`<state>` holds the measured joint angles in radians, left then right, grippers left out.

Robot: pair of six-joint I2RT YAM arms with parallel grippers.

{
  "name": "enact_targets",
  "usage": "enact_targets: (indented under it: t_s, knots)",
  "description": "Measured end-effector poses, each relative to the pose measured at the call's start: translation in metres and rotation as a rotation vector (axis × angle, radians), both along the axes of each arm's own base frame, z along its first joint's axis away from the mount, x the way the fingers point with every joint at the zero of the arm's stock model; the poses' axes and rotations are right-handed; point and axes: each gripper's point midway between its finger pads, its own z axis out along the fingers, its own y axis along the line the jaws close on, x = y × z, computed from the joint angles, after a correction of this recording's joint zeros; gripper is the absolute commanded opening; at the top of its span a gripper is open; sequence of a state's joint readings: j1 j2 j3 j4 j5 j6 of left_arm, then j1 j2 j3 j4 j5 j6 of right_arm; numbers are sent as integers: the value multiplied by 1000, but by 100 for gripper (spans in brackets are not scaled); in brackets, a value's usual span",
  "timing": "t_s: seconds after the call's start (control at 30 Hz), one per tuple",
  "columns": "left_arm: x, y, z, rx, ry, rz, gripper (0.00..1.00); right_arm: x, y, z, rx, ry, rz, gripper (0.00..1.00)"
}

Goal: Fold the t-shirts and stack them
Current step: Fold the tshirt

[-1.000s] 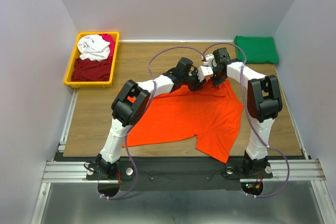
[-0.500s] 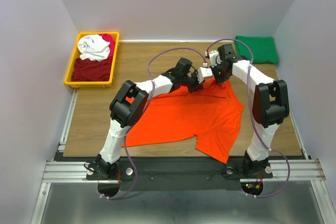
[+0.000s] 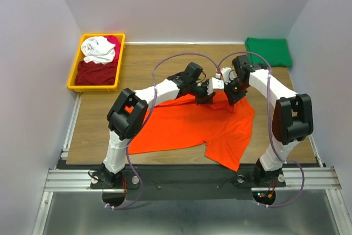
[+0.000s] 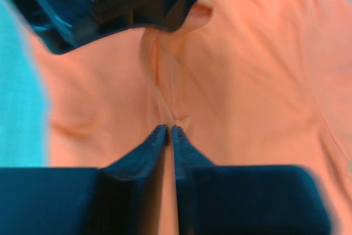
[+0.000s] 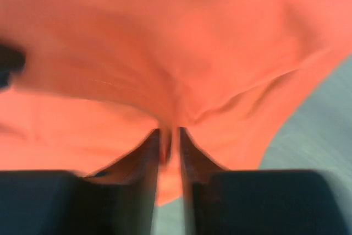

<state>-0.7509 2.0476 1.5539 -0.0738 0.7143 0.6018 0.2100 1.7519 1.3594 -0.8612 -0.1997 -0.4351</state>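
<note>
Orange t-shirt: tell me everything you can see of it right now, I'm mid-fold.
The orange t-shirt is plain, bright, soft cloth, spread mostly flat but wrinkled on the wooden table, between the two arms. Its far edge is gathered into a raised peak where the left gripper and the right gripper each pinch a fold, close together. Its near right corner reaches the table's front edge.

The wooden table (image 3: pixel 154 75) carried an orange t-shirt (image 3: pixel 192 125) spread near centre, a yellow bin (image 3: pixel 72 81) at its far-left corner and a folded green t-shirt (image 3: pixel 268 52) at its far-right corner.
</note>
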Motion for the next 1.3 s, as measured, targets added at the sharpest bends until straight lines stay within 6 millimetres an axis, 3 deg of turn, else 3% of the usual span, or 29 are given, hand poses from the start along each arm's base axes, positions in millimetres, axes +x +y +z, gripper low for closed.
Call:
enact_targets:
  t_s: [0.1, 0.13, 0.2, 0.27, 0.33, 0.43, 0.5, 0.57, 0.63, 0.77, 0.83, 0.87, 0.97, 1.07, 1.1, 1.3]
  knots:
    - [-22, 11, -20, 69, 57, -48, 39, -23, -1, -4, 0, 87, 38, 50]
    - [-30, 16, -25, 88, 74, -60, 45, -29, -1, -3, 3, 105, 48, 50]
    - [-45, 30, -32, 120, 116, -75, 45, -34, -3, 1, 11, 124, 53, 48]
    - [-56, 46, -29, 138, 145, -68, 45, -28, -6, 10, 29, 112, 29, 41]
    - [-59, 66, -13, 129, 151, -37, 45, -7, -17, 24, 51, 68, -37, 35]
    - [-44, 97, 20, 80, 137, 56, 45, 31, -34, 38, 87, 1, -165, 34]
    - [-23, 127, 37, 48, 122, 153, 45, 59, -48, 36, 109, -35, -260, 34]
    - [5, 170, 49, 24, 112, 287, 45, 75, -57, 25, 121, -31, -337, 35]
    - [29, 216, 47, 24, 124, 423, 45, 86, -60, 10, 124, -13, -400, 37]
    - [41, 271, 26, 58, 191, 573, 45, 98, -60, -18, 119, 30, -470, 41]
    - [41, 285, 19, 71, 215, 611, 45, 103, -58, -28, 123, 45, -491, 41]
    - [40, 290, 15, 77, 225, 624, 51, 104, -56, -32, 127, 52, -502, 41]
    - [36, 307, 3, 97, 262, 666, 51, 107, -53, -38, 143, 67, -520, 34]
    - [31, 323, -9, 126, 285, 699, 51, 109, -52, -38, 156, 67, -532, 4]
    - [30, 326, -11, 132, 290, 705, 51, 110, -52, -38, 158, 66, -537, 1]
    - [22, 360, -27, 202, 297, 756, 51, 108, -71, -38, 160, 63, -578, 1]
